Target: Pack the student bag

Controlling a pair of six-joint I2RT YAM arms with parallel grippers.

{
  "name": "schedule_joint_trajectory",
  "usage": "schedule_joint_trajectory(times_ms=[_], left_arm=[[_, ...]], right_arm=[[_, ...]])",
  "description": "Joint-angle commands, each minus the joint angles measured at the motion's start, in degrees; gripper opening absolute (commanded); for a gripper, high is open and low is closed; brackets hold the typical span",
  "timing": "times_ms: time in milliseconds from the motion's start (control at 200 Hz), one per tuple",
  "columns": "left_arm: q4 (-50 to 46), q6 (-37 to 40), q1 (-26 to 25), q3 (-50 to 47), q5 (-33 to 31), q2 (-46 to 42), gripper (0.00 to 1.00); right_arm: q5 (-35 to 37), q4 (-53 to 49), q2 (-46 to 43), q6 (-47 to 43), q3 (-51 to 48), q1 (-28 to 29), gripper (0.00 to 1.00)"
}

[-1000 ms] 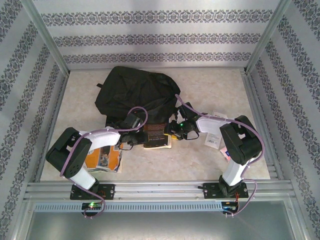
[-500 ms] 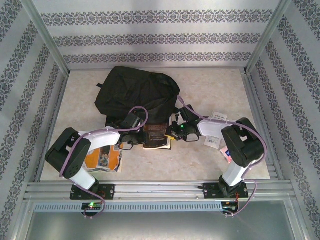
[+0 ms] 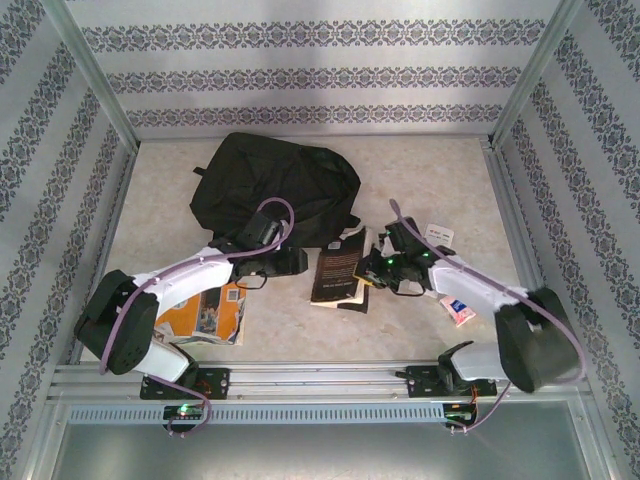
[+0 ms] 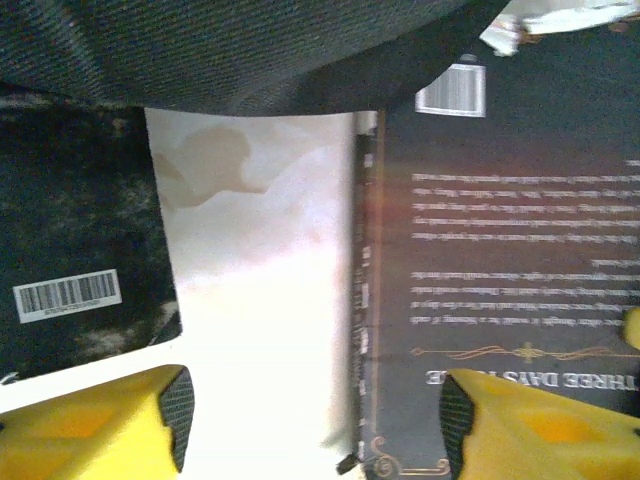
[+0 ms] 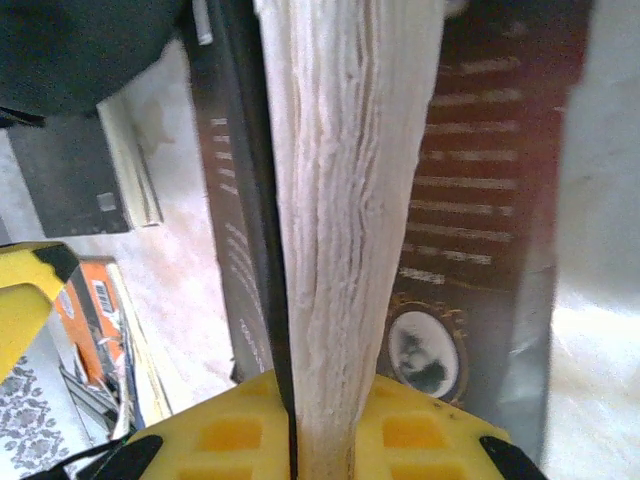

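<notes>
The student bag (image 3: 275,185), a large black backpack, lies at the back middle of the table, and its fabric (image 4: 250,50) crosses the top of the left wrist view. A dark-covered book (image 3: 340,272) lies just in front of the bag. My right gripper (image 5: 325,430) is shut on the book's white page block (image 5: 350,200) and also shows from above (image 3: 372,270). My left gripper (image 4: 315,420) is open by the bag's front edge (image 3: 290,262), its right finger (image 4: 540,425) over the book's cover (image 4: 500,250), nothing held.
An orange book (image 3: 205,312) lies at the near left under the left arm. Another black item with a barcode (image 4: 70,250) sits left of the left gripper. A small white card (image 3: 440,232) and a pink one (image 3: 458,308) lie at the right. Metal rails edge the table.
The right arm swung out to the near right and drew the book right, away from the bag. The left gripper rose and opened by the bag's front edge.
</notes>
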Motion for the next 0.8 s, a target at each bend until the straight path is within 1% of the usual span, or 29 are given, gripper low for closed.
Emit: schedule_joint_trajectory(times_ms=[0, 145, 380, 435, 600, 799], left_arm=[[-2.02, -0.56, 0.44, 2.35, 3.62, -0.80, 0.71], [1.38, -2.98, 1.14, 4.93, 9.12, -1.43, 0.79], [2.51, -4.74, 3.93, 10.94, 18.10, -0.10, 0.89], [3.15, -5.33, 4.43, 11.80, 20.67, 0.08, 0.90], [10.47, -9.55, 5.10, 11.33, 27.24, 0.42, 0.94], [19.23, -14.19, 5.80, 9.43, 32.20, 0.89, 0.95]], right_arm=[[0.83, -5.22, -7.65, -0.68, 1.28, -1.09, 0.02], [-1.02, -6.34, -14.03, -5.28, 4.98, -1.33, 0.04], [-7.61, -2.23, -16.54, -9.03, 9.42, -2.32, 0.03], [-9.26, -0.39, -16.98, -9.19, 9.81, -2.39, 0.03], [-12.19, 4.54, -17.73, -8.32, 10.21, -2.47, 0.03], [-15.46, 11.41, -17.77, -5.15, 10.10, -2.52, 0.03]])
